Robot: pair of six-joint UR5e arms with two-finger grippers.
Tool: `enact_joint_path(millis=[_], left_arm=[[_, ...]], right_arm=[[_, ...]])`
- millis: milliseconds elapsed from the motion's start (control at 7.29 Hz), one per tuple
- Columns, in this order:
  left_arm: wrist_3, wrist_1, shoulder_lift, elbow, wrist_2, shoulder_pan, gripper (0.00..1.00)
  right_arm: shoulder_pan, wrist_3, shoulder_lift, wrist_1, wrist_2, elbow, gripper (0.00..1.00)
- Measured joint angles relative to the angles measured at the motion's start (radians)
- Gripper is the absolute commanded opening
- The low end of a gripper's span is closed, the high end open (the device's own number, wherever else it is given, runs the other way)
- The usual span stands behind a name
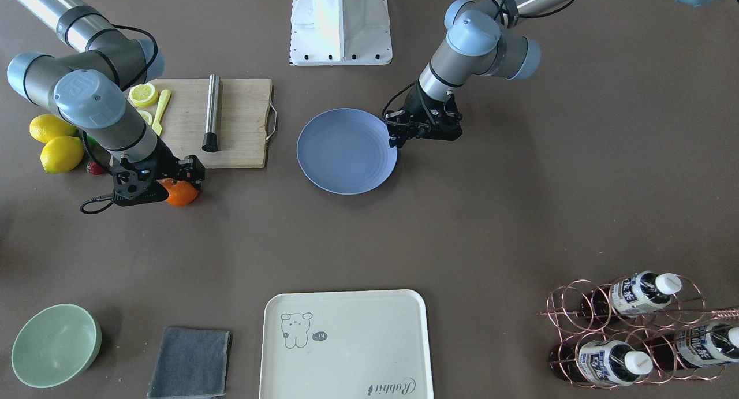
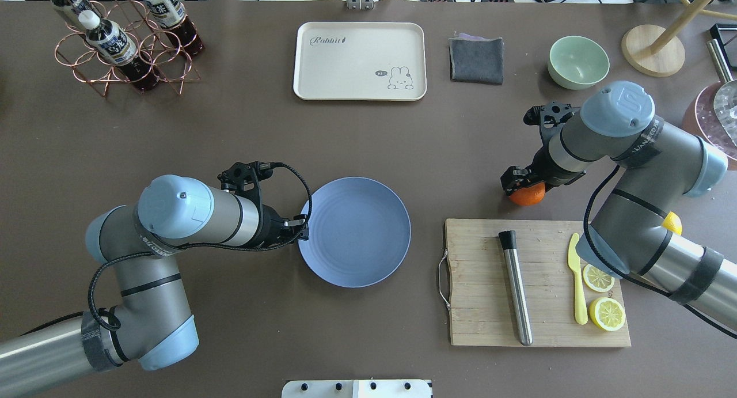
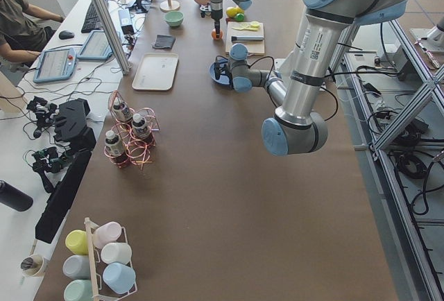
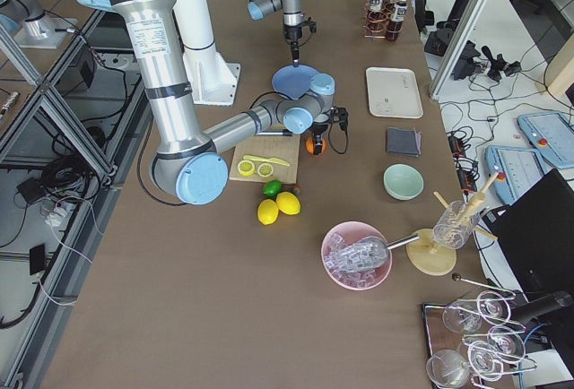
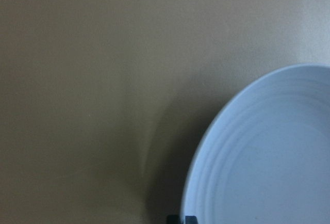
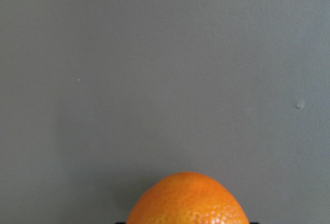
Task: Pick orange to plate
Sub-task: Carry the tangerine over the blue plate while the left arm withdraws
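The orange (image 2: pixel 528 195) is just beyond the chopping board's far edge, also showing in the front view as the orange (image 1: pixel 182 194). My right gripper (image 2: pixel 521 185) comes down over it and is still open, starting to close on it; the right wrist view has the orange (image 6: pixel 188 201) at the bottom centre, with the fingers almost hidden behind it. I cannot tell whether the fruit still rests on the brown table. The periwinkle plate (image 2: pixel 368 260) lies bare at mid-table. My left gripper (image 2: pixel 300 228) hangs at the plate's near-left rim (image 5: pixel 206 146), fingertips together, shut.
A wooden chopping board (image 2: pixel 483 317) holds a steel muddler (image 2: pixel 515 288), a yellow knife (image 2: pixel 577 283) and lemon slices (image 2: pixel 606 313). Whole lemons (image 1: pixel 58 145) lie by the right arm. Farther back are a cream tray (image 2: pixel 360 61), grey cloth (image 2: pixel 476 59), green bowl (image 2: pixel 578 61) and bottle rack (image 2: pixel 121 41).
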Motion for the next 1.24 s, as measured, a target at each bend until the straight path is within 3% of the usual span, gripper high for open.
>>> enact_joint_path(millis=[275,412,686,1098,1235], left_arm=[[0.008,0.0,0.007,-0.01,-0.013,-0.027,0.97],[0.032,-0.001,0.026,-0.023,-0.052,-0.077,0.97],[0.161,-0.002,0.115,-0.064,-0.174,-0.209,0.97],[0.314,-0.001,0.185,-0.066,-0.267,-0.329,0.97],[0.323,-0.001,0.19,-0.065,-0.27,-0.336,0.97]], right_arm=[[-0.002,0.021,0.082,-0.086,0.001,0.029,0.0],[-0.032,0.072,0.174,-0.173,-0.008,0.042,0.0],[-0.163,0.233,0.32,-0.24,-0.083,0.038,0.0],[-0.324,0.381,0.484,-0.243,-0.209,-0.083,0.0],[-0.341,0.391,0.503,-0.242,-0.231,-0.11,0.91]])
